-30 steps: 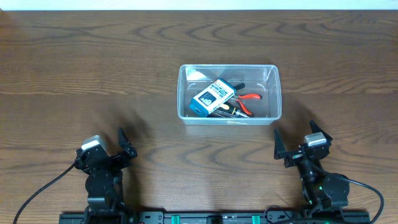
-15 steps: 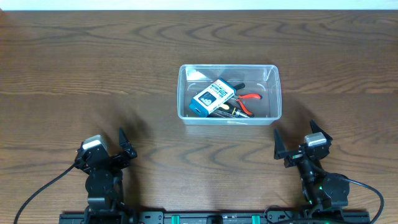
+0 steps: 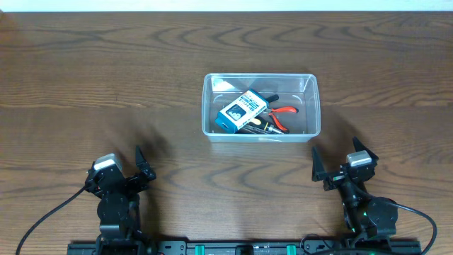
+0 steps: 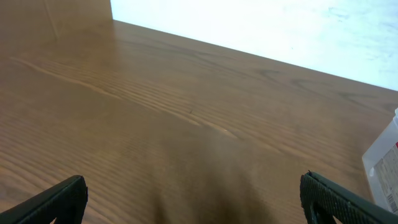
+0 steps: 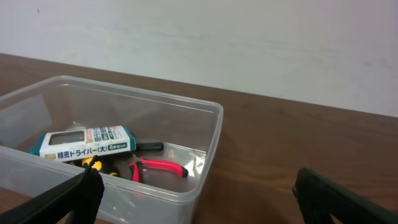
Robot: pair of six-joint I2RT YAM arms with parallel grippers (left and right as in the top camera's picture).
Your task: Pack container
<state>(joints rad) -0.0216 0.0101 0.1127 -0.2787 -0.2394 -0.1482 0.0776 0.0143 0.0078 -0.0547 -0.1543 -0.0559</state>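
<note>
Container point(image 3: 261, 76) w/ blue-white box point(image 3: 241, 111), red pliers point(image 3: 286, 112), yellow-black tool point(image 3: 259, 126) inside; L gripper point(image 4: 193, 186) & R gripper point(image 5: 199, 180) spread, empty.

Colour key: dark-brown, wavy-grained tabletop point(image 3: 106, 78).
Clear container point(image 3: 260, 75); blue-and-white box point(image 3: 242, 111); red-handled pliers point(image 3: 286, 112) at 3 o'clock of the box; yellow-and-black tool handle point(image 3: 260, 125) at 4 o'clock.

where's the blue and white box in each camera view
Overhead: box inside the clear container, picture centre, left of red pliers.
Left wrist: not in it; only the container's corner at right edge.
Right wrist: box lower left, inside the container.
Shared landmark: the container.
</note>
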